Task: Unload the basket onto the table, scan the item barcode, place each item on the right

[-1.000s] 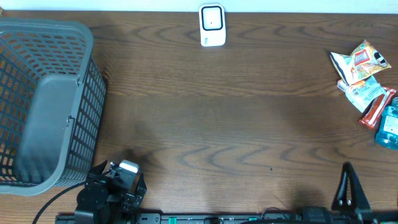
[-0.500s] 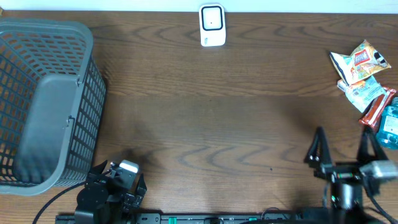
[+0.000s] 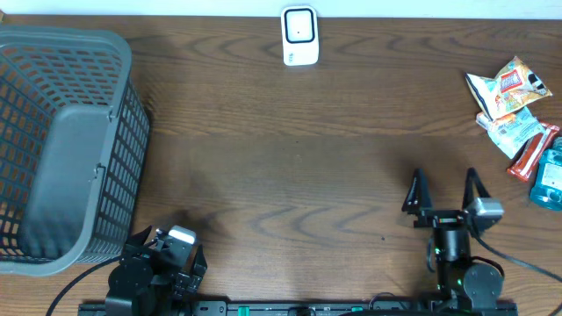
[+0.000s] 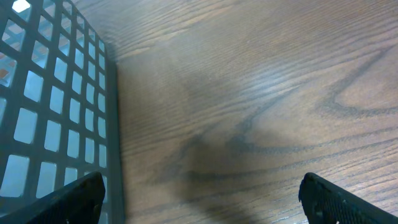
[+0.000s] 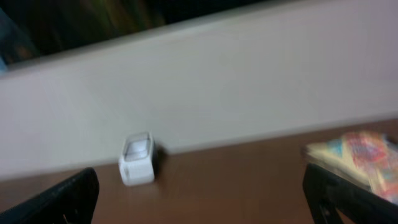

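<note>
right claw advanced further onto table, shifted left, spread wide, empty; left claw unmoved, spread.

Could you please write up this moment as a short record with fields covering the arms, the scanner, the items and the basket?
left gripper: open, empty, low at the near left edge beside the basket
right gripper: open, empty, raised over the near right of the table
scanner: small white unit, upright at the far edge, centre
items: pile of snack packets at the far right, untouched
basket: grey mesh basket on the left; nothing visible inside
table: dark wood
task state: no item picked up yet
</note>
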Tool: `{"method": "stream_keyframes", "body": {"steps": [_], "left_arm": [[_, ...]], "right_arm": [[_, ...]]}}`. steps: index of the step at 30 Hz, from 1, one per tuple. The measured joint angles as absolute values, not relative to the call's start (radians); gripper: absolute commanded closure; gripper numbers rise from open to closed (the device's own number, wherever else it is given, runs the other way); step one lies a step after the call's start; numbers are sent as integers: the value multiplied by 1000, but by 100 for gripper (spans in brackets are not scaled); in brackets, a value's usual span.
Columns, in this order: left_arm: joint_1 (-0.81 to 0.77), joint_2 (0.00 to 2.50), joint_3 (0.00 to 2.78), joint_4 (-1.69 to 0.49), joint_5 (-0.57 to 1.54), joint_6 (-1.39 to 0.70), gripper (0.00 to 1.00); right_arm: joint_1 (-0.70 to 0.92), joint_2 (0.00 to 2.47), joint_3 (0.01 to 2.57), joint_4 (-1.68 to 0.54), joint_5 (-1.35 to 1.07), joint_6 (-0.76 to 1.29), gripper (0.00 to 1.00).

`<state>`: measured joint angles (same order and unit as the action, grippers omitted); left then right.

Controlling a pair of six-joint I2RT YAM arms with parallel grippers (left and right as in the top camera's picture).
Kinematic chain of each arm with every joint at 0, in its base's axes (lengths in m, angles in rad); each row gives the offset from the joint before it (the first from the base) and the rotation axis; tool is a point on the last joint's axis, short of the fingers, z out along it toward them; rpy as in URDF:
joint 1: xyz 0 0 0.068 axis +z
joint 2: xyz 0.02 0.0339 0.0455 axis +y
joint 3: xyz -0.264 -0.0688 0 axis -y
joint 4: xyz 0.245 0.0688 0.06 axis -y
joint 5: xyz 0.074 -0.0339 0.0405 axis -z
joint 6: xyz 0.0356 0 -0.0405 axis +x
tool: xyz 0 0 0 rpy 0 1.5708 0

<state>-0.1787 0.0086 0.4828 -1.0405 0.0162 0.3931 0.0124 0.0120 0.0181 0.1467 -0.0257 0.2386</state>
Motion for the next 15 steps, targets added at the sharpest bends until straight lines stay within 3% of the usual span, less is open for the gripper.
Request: {"method": "stream_keyframes", "body": {"steps": [7, 15], "left_arm": [[-179, 9, 483, -1040, 16, 393, 0], [-179, 9, 483, -1040, 16, 393, 0]], "right_arm": [[12, 13, 6, -70, -1, 224, 1], [12, 12, 6, -68, 19, 105, 1]]}}
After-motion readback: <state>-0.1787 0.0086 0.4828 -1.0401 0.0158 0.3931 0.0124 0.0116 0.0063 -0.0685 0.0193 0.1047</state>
